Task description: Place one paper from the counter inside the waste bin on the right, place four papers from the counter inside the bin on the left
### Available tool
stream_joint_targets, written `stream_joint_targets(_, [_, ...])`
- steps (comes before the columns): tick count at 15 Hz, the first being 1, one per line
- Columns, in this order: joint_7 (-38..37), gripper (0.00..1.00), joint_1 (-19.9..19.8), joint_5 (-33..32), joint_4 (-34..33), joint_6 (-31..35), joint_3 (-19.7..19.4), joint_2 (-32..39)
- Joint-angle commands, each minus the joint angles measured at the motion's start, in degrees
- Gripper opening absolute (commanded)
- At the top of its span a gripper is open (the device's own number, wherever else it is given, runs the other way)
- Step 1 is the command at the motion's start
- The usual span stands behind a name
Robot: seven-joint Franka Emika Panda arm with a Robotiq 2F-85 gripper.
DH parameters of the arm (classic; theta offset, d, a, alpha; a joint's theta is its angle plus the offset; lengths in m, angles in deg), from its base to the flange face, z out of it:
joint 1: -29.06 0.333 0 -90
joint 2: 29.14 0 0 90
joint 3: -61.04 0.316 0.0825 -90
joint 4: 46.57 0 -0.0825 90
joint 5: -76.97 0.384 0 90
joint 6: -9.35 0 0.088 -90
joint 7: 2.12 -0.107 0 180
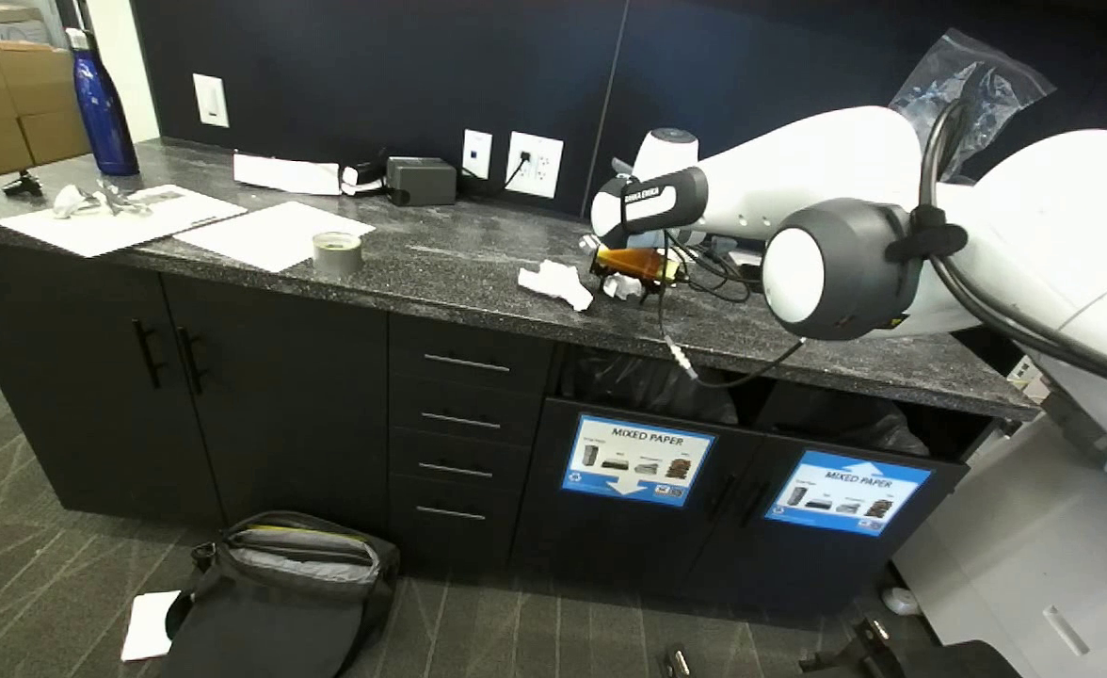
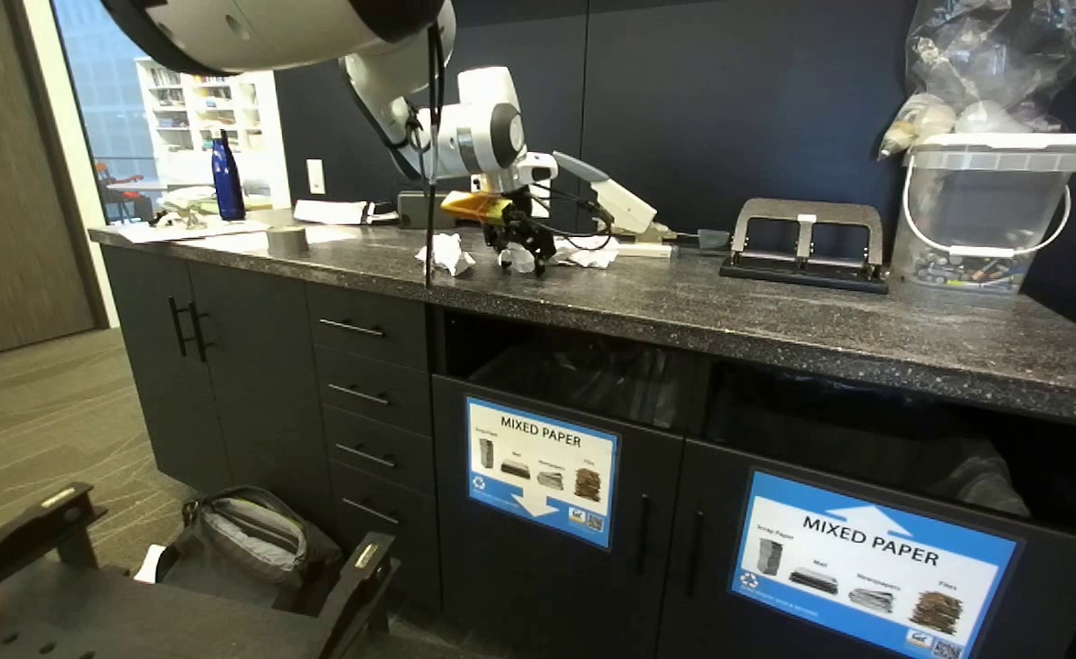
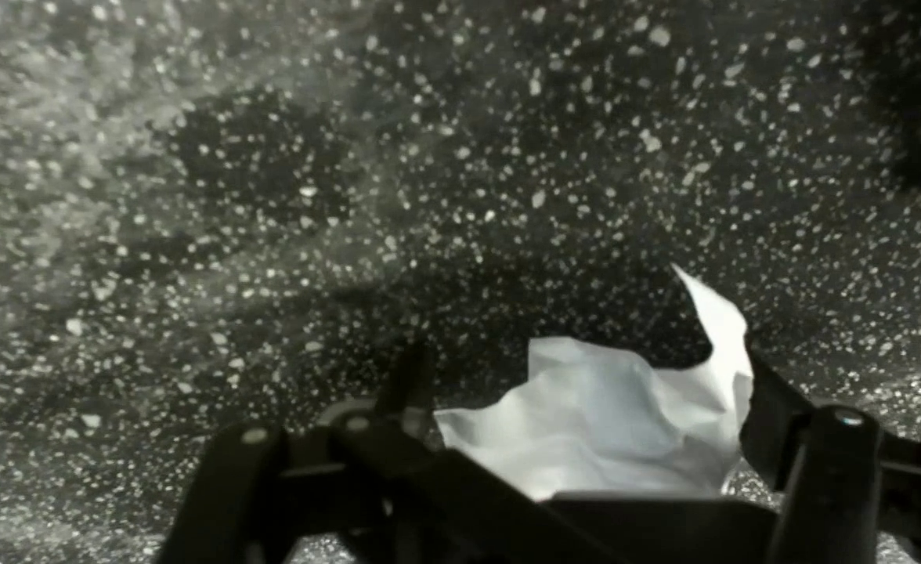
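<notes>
Robot gripper point(image 3: 586, 376) low at dark speckled counter point(image 3: 272, 219), fingers point(image 3: 770, 419) standing wide apart on either side of crumpled paper wad point(image 3: 601, 431) (white, creased, one pointed corner). Wad sits on counter between them; whether either finger touches it, cannot tell. In exterior view, second wad point(image 2: 446, 254) on counter just beside gripper, third wad point(image 2: 593, 253) near its other side. Under counter, plastic-lined left bin point(image 1: 695, 395) and right bin point(image 1: 869, 424), each showing above MIXED PAPER sign point(image 1: 640, 460).

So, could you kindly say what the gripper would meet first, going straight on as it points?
Probably the counter, just below the gripper; the crumpled paper sits between its parted jaws, though depth is unclear.
</notes>
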Motion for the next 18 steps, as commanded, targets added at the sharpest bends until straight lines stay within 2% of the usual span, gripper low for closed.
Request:
stream_joint_targets(1, [-1.3,0.59,-0.1,-1.8,-7.7,-1.3,-1.3,4.2])
stream_joint_targets(5, [-1.3,0.27,0.0,-2.9,-9.9,-1.7,-2.0,5.5])
stream_joint_targets(8, [0.1,0.08,0.4,-4.3,-9.5,-2.4,-3.3,5.2])
stream_joint_targets(11, [2.9,0.03,0.6,-5.9,-7.8,-2.8,-3.3,4.7])
stream_joint_targets(17, [15.2,0.12,-0.8,-6.0,-0.7,-4.7,-1.0,1.2])
stream_joint_targets(18, [17.9,0.10,-1.3,-5.2,1.6,-3.8,0.2,0.1])
